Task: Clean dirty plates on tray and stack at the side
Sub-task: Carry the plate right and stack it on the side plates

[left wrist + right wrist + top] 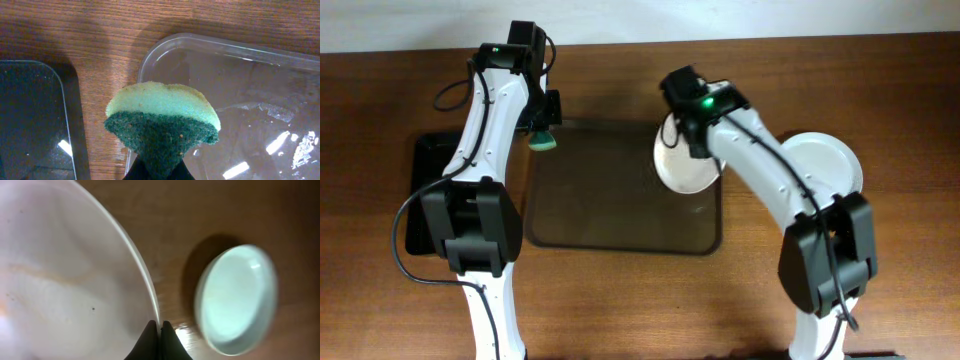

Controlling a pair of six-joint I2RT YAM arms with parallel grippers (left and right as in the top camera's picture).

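Over the far right corner of the tray [610, 215], the right gripper [159, 327] is clamped on the rim of a white plate [682, 165] that carries faint brown smears. A second plate [830, 160] lies on the wooden table [620, 300] to the right, well apart from the tray. Beside the tray's far left corner, the left gripper [157, 172] pinches a green sponge [162, 120], and a black tray [420, 200] sits further left.
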